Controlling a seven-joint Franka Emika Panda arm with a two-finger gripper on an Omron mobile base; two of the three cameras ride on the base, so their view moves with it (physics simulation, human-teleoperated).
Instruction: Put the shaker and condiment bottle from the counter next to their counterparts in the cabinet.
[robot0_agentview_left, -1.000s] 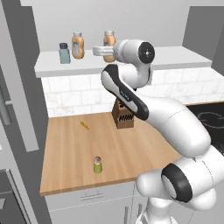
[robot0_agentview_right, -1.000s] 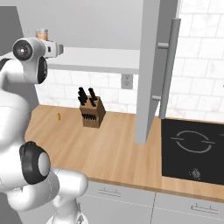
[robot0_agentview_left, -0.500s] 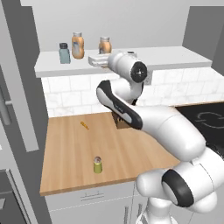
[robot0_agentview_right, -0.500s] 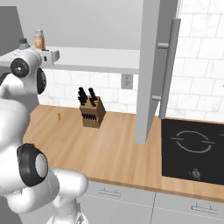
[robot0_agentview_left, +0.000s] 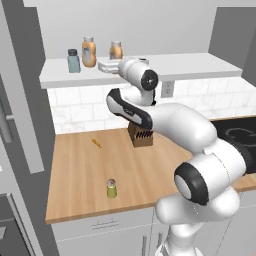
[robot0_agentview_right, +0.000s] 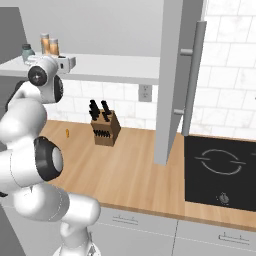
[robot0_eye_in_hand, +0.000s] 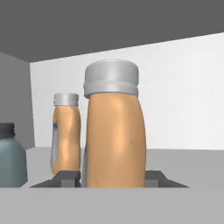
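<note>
shaker (robot0_agentview_left: 112, 188) upright on counter (robot0_agentview_left: 75, 170) near front edge, at 7 o'clock from knife block (robot0_agentview_left: 140, 137). small orange bit (robot0_agentview_left: 96, 143) at 9 o'clock of block. gripper (robot0_eye_in_hand: 113, 178) up at cabinet (robot0_agentview_left: 165, 65) shelf, fingers clamped on condiment bottle (robot0_eye_in_hand: 114, 131), upright. second orange bottle (robot0_eye_in_hand: 65, 133) just beyond at 10 o'clock, blue-grey shaker (robot0_eye_in_hand: 11, 159) at 9 o'clock.

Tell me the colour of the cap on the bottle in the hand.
Pale grey, on the orange-tan bottle; the hand view shows it best.
</note>
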